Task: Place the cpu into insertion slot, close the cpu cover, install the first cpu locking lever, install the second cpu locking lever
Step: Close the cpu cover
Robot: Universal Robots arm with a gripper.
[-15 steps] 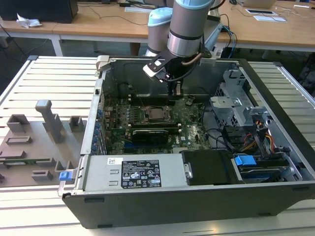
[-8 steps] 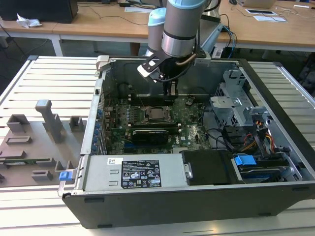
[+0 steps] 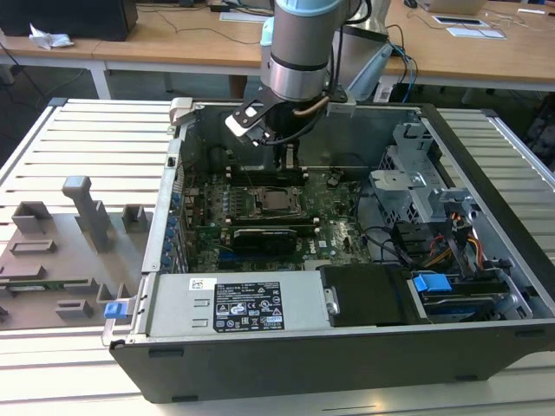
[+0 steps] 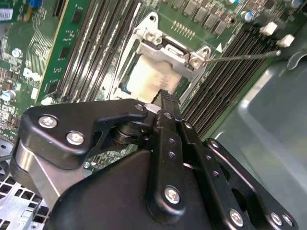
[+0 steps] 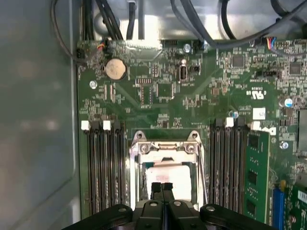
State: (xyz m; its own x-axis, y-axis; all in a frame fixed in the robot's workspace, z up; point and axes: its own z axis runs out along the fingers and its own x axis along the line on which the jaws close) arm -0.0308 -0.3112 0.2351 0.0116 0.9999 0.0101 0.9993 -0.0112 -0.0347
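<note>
Directly beneath the gripper (image 5: 161, 186), its fingers pressed together on nothing, the cpu (image 5: 178, 175) sits in its socket on the green motherboard (image 5: 163, 91), framed by the cpu cover (image 5: 165, 147).

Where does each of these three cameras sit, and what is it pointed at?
Exterior view: off the arm, looking down into the open computer case; arm and gripper show.
First wrist view: on the wrist, squarely facing the motherboard; gripper shows.
Second wrist view: on the wrist, slanting past the gripper.
Both share the cpu and cpu cover.
</note>
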